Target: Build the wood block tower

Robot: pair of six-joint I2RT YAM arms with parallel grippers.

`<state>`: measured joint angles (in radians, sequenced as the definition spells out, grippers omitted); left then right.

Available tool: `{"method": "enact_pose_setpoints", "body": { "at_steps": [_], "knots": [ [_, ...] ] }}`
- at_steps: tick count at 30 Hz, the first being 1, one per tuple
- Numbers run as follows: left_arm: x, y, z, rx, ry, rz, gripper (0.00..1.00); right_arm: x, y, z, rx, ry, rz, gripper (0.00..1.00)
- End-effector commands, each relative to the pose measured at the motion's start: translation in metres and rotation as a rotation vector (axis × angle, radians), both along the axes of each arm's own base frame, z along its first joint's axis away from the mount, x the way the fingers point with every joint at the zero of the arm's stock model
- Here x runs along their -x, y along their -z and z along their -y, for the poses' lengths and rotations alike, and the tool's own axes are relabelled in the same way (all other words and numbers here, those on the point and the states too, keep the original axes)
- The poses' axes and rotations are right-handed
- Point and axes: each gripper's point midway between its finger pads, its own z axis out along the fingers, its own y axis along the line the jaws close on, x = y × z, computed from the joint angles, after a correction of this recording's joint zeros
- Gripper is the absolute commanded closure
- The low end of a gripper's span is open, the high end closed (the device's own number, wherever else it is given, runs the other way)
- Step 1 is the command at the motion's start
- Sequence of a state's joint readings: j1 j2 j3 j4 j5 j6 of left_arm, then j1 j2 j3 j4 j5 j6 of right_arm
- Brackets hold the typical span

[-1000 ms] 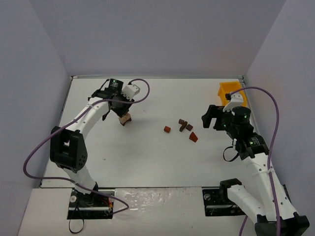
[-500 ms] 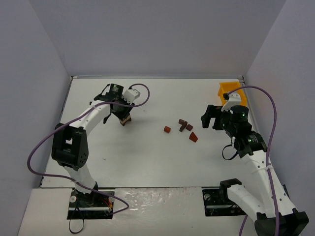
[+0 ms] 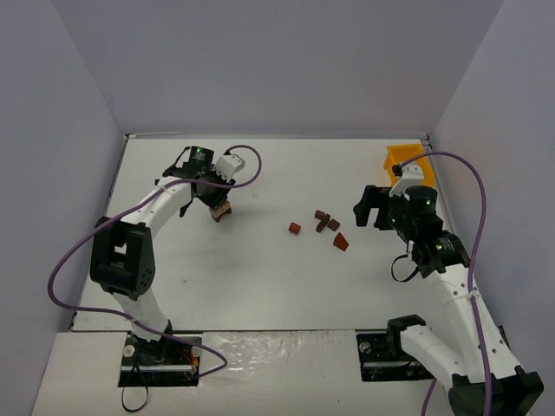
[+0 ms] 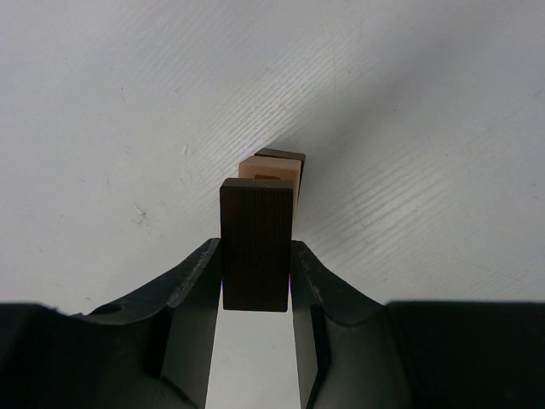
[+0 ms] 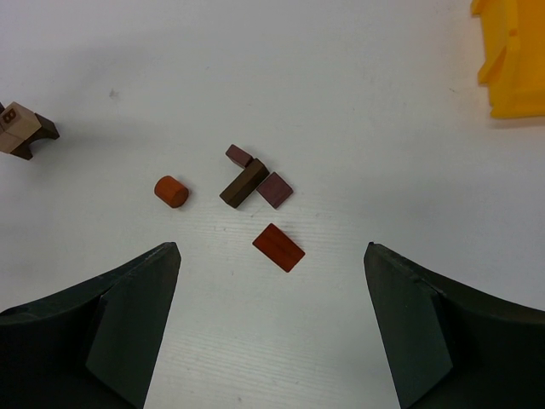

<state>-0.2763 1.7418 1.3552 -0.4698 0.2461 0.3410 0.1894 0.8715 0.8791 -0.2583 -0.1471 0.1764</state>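
My left gripper [image 4: 255, 252] is shut on a dark brown block [image 4: 255, 239], held upright between the fingers. Right behind it stands the tower, a tan block [image 4: 277, 170] with a dark piece beyond; I cannot tell whether they touch. From above, the left gripper [image 3: 214, 198] is over the tower [image 3: 222, 211]. My right gripper [image 5: 271, 266] is open and empty, high above the loose wood blocks: an orange cylinder [image 5: 170, 191], a dark bar [image 5: 243, 183], a purplish cube [image 5: 274, 189] and a red block [image 5: 278, 247]. From above, the right gripper [image 3: 369, 206] is right of them.
A yellow bin [image 3: 404, 159] stands at the back right corner, also in the right wrist view [image 5: 511, 60]. The loose blocks [image 3: 328, 225] lie mid-table. Grey walls enclose the white table [image 3: 260, 277] on three sides.
The left gripper has shifted only slightly at the tower, still holding the dark block. The right gripper has stayed about where it was.
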Motion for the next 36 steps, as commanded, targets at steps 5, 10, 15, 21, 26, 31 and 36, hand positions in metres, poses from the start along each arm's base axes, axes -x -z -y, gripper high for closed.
{"method": "enact_pose_setpoints", "body": {
  "at_steps": [5, 10, 15, 21, 26, 31, 36],
  "knots": [
    [-0.0170, -0.0169, 0.0034, 0.028, 0.037, 0.076, 1.00, -0.0090, -0.0085, -0.0025, 0.000, -0.017, 0.041, 0.13],
    [-0.0177, -0.0171, 0.0028, 0.029, 0.040, 0.075, 1.00, -0.0089, -0.0077, -0.0034, -0.003, -0.020, 0.039, 0.13],
    [-0.0171, -0.0149, 0.0029, 0.029, 0.042, 0.067, 1.00, -0.0087, -0.0069, -0.0038, -0.004, -0.022, 0.037, 0.13],
    [-0.0163, -0.0135, 0.0028, 0.030, 0.041, 0.063, 1.00, -0.0085, -0.0072, -0.0034, -0.004, -0.020, 0.038, 0.13],
    [-0.0173, -0.0129, 0.0029, 0.032, 0.041, 0.062, 1.00, -0.0081, -0.0065, -0.0037, -0.005, -0.022, 0.037, 0.13],
    [-0.0161, -0.0117, 0.0025, 0.031, 0.040, 0.055, 1.00, -0.0075, -0.0067, -0.0035, -0.007, -0.021, 0.038, 0.13],
    [-0.0158, -0.0115, 0.0027, 0.029, 0.038, 0.054, 1.00, -0.0071, -0.0063, -0.0041, -0.007, -0.024, 0.038, 0.13]
  ]
}}
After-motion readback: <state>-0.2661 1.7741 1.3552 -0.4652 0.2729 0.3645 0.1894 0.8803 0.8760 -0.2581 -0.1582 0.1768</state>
